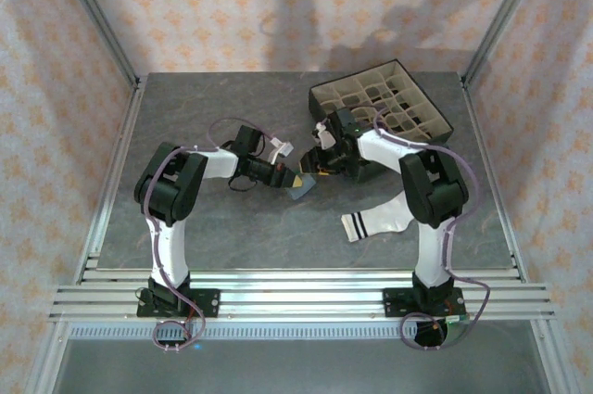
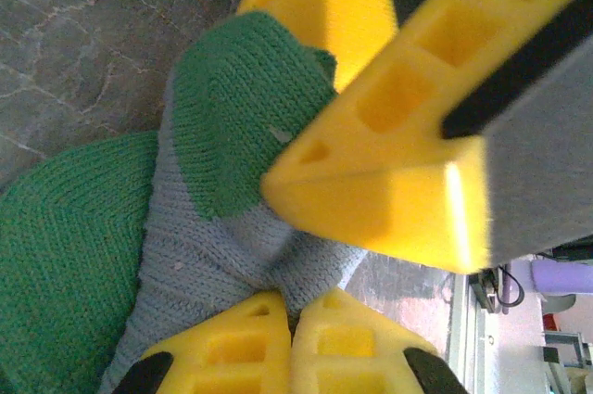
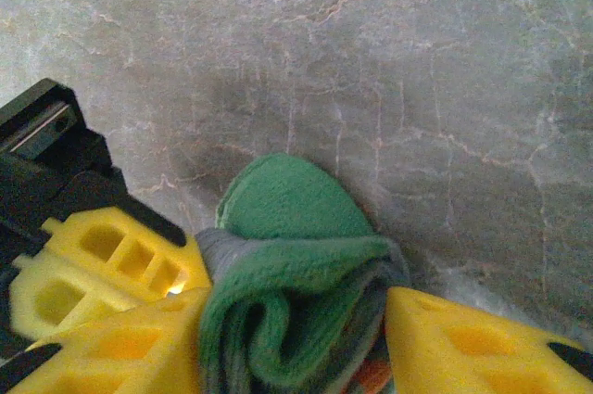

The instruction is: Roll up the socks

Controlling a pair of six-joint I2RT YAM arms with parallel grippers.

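A grey-blue sock with a green toe is bunched mid-table between both grippers. My left gripper is shut, pinching a fold of the sock's grey knit between its yellow fingertips. My right gripper is closing on the rolled part of the same sock, one yellow finger pressed to each side of the roll; a bit of orange shows low in the roll. From above, the left gripper and the right gripper nearly touch. A white sock with black cuff stripes lies flat near the right arm.
A dark box with beige grid compartments stands at the back right, just behind the right arm's wrist. The grey marbled table is ringed by aluminium rails, with patterned walls on three sides.
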